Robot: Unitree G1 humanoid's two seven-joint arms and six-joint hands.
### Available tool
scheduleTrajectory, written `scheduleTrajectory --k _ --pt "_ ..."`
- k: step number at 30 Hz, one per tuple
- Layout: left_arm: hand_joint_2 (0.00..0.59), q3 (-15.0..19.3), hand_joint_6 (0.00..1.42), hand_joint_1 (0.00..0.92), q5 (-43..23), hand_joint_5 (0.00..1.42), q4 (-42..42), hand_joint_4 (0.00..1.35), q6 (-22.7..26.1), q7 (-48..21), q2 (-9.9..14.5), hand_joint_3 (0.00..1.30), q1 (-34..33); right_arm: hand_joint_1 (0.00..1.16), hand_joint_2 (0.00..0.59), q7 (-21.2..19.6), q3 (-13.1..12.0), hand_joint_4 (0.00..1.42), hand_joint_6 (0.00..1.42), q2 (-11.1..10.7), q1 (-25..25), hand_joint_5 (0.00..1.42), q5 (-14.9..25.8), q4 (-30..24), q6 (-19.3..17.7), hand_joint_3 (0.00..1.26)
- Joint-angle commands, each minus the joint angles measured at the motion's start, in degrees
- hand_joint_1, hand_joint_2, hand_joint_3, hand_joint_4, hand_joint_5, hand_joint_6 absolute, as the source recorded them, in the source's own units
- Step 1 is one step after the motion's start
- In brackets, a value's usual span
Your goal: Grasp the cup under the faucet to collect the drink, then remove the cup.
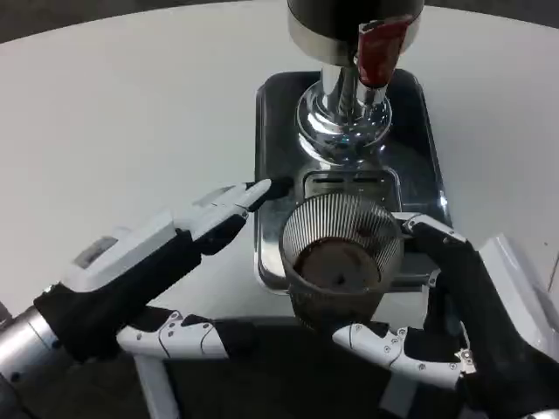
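A ribbed clear glass cup with dark drink in it is held by my right hand, whose fingers wrap its right and near sides. The cup sits over the near left edge of the steel drip tray, straight in front of the chrome faucet column with its red tap handle. My left hand is spread just left of the cup, one fingertip over the tray's left edge, touching nothing I can make out.
The round white table stretches to the left and behind. Its near rim and white frame struts lie under both hands. The dispenser's dark body stands at the top centre.
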Motion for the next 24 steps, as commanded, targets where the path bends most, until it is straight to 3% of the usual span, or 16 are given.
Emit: scheduleTrajectory --k 1,17,24 --pt "0.05 0.2 0.0 0.0 -0.03 0.0 -3.02 0.0 1.7 1.01 0.01 0.0 3.42 0.95 0.284 0.69 0.98 1.25 1.42 0.19 0.64 1.35 -0.03 -2.14 -3.04 0.9" --pt "0.047 3.41 0.0 0.0 0.7 0.0 -17.79 0.0 13.4 4.49 -1.52 0.0 14.54 0.96 0.284 3.84 2.18 1.25 1.42 0.24 3.87 1.35 -0.99 -4.84 -3.9 0.9" --pt "0.047 3.69 0.0 0.0 0.62 0.0 -22.56 0.0 16.12 4.69 -2.17 0.0 18.61 0.96 0.284 5.2 2.61 1.25 1.42 0.67 4.76 1.35 -1.37 -5.7 -4.1 0.9"
